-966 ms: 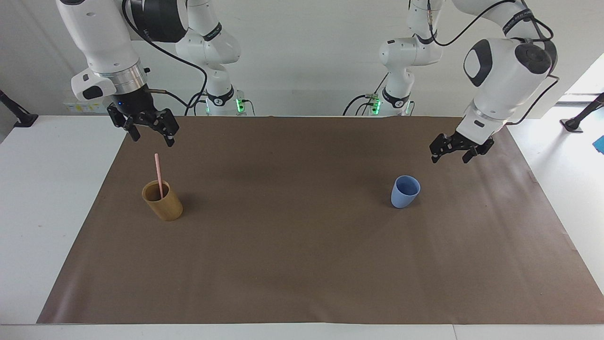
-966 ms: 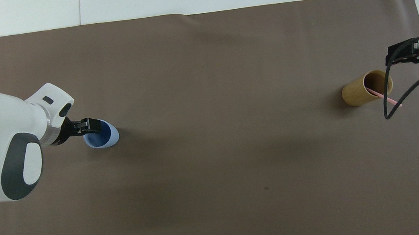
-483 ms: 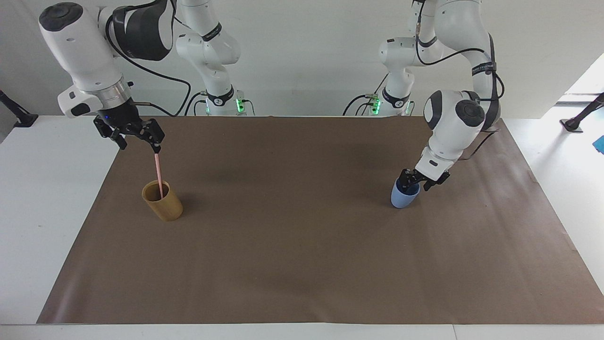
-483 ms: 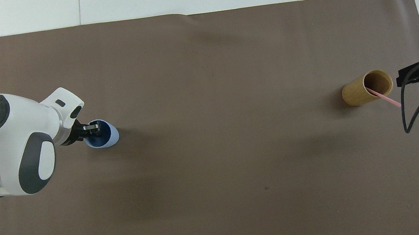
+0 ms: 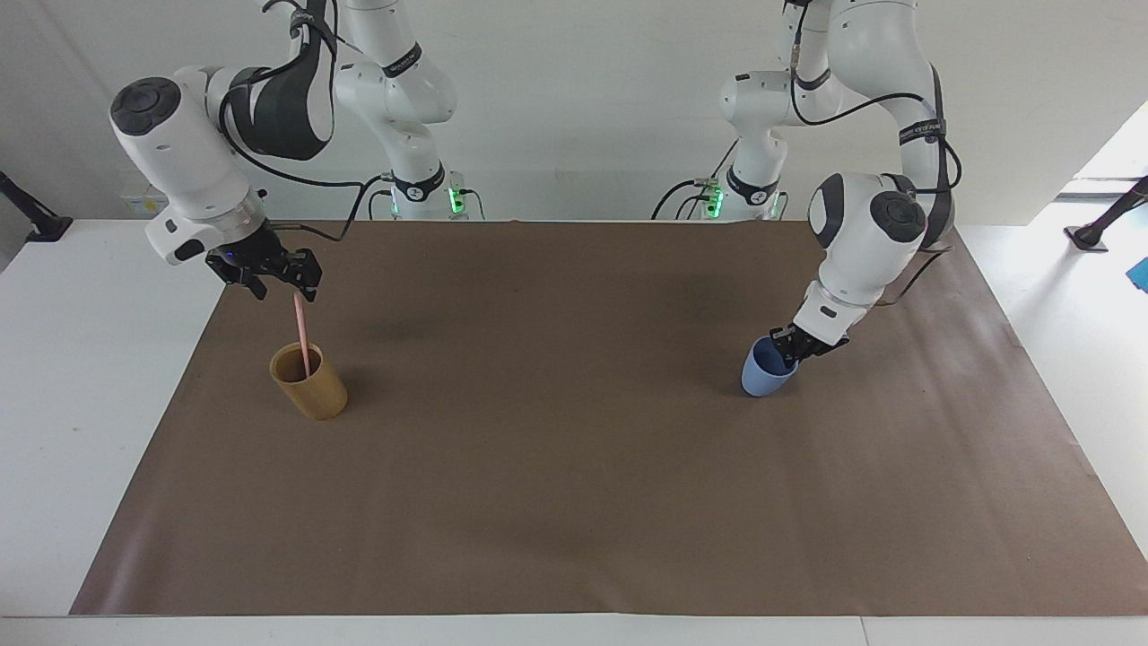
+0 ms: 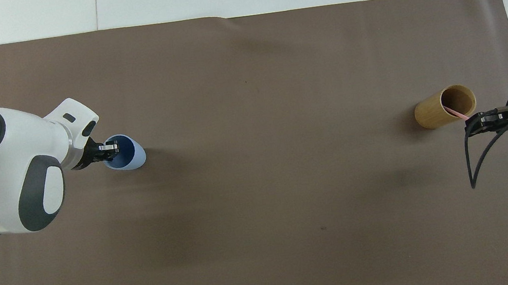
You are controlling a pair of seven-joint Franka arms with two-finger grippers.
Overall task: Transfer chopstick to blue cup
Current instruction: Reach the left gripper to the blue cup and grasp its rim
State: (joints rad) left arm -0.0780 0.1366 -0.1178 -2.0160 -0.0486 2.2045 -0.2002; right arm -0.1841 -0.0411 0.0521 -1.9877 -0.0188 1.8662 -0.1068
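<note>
The pale pink chopstick (image 5: 303, 336) (image 6: 455, 112) stands leaning in a tan bamboo cup (image 5: 314, 393) (image 6: 431, 114) toward the right arm's end of the table. My right gripper (image 5: 298, 292) (image 6: 473, 124) is at the chopstick's top end. The blue cup (image 5: 759, 377) (image 6: 132, 156) stands toward the left arm's end, tipped a little on its rounded base. My left gripper (image 5: 787, 348) (image 6: 109, 148) is shut on the cup's rim on the side nearer the table's left end, one finger inside the cup.
A brown mat (image 5: 574, 467) (image 6: 250, 113) covers most of the white table, and both cups stand on it. Between the two cups lies a wide stretch of bare mat. Cables hang from both wrists.
My left gripper came down onto the blue cup's rim and shut, tipping the cup. My right gripper sank to the chopstick's top end and narrowed.
</note>
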